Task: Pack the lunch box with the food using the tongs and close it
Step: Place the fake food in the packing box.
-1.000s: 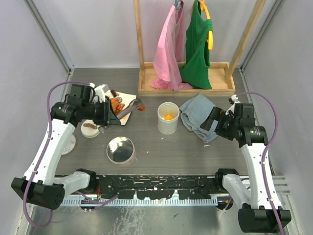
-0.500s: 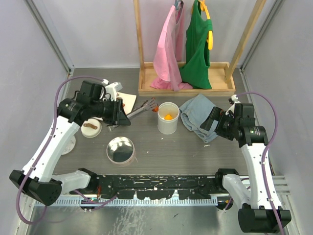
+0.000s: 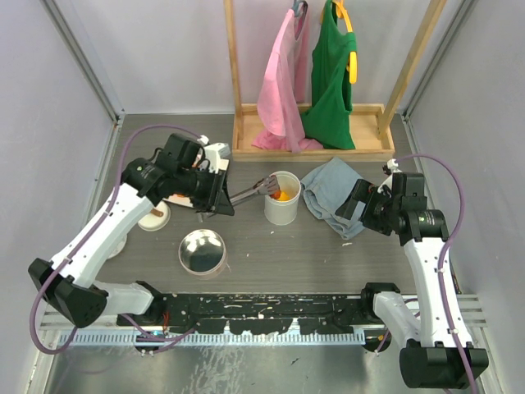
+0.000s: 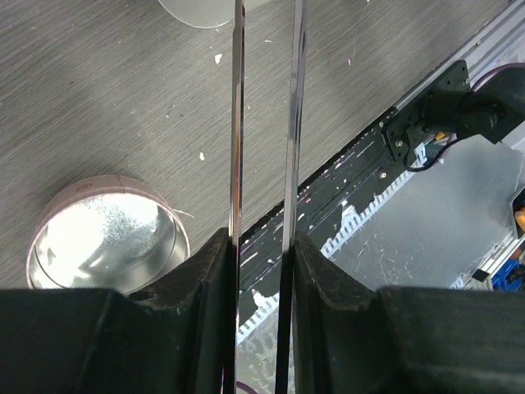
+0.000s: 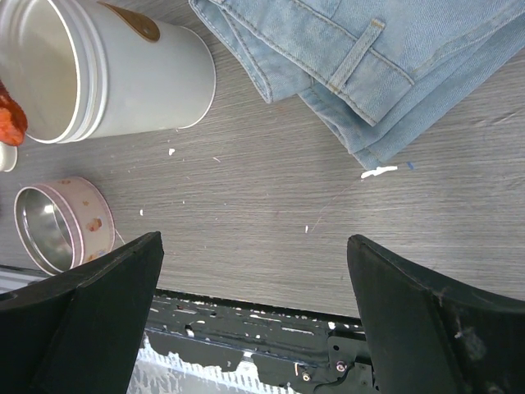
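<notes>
L tool (image 3: 220, 199) swung to lunch box (image 3: 281, 212), clamping slim grey tongs (image 3: 250, 194), R tool (image 3: 354, 199) spread

A robotics lab cell: a grey wood-grain worktop (image 3: 328, 254) boxed in by plain white panels (image 3: 49, 82) on metal posts, a black cable rail (image 3: 262, 324) along its near edge, and staged props (a wooden clothes rack (image 3: 312, 152), folded jeans (image 3: 328, 193)).

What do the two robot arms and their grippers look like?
The left arm and right arm have white links, black joints and black bases, and a purple cable loops along each. The left gripper and right gripper are black, with blocky matte fingers.
</notes>
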Available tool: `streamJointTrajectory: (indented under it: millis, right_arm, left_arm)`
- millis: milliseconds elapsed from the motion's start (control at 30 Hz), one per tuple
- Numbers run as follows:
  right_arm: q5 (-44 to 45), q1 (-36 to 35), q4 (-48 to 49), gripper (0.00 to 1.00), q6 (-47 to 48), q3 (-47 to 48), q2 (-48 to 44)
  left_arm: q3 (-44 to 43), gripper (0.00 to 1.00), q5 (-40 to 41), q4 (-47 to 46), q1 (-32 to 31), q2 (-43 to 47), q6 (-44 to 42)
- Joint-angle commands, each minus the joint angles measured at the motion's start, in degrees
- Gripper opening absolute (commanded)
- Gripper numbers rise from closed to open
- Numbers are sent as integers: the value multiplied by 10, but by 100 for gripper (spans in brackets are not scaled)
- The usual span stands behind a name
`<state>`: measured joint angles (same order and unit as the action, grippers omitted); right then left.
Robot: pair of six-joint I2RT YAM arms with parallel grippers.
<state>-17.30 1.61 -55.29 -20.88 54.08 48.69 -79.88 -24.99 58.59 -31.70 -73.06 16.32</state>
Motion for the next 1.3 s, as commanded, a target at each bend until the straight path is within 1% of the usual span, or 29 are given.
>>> streamJointTrajectory:
  millis: [0, 167, 267, 467, 633, 800, 1167, 1267]
  right_arm:
    - [2, -3, 22, 99, 7, 10, -2]
    - [3, -3, 25, 99, 6, 4, -5]
    - [4, -3, 26, 99, 6, 6, -4]
    - [6, -3, 27, 99, 6, 3, -6]
    - [6, -3, 28, 99, 6, 3, -6]
    - [6, -3, 28, 99, 5, 1, -9]
    - [7, -3, 27, 99, 4, -1, -12]
    - [7, -3, 27, 99, 4, -2, -12]
  left_arm:
    - [-40, 16, 20, -42, -27, -20, 5]
    - [-48, 17, 37, -47, -47, -39, 6]
    - [-55, 19, 49, -45, -53, -49, 6]
    - [-63, 21, 50, -49, -65, -60, 6]
    - [-63, 22, 53, -54, -67, -63, 9]
    - [-62, 26, 52, -63, -67, -67, 13]
    - [-57, 30, 39, -77, -68, -77, 22]
    - [-56, 32, 39, -82, -68, -76, 25]
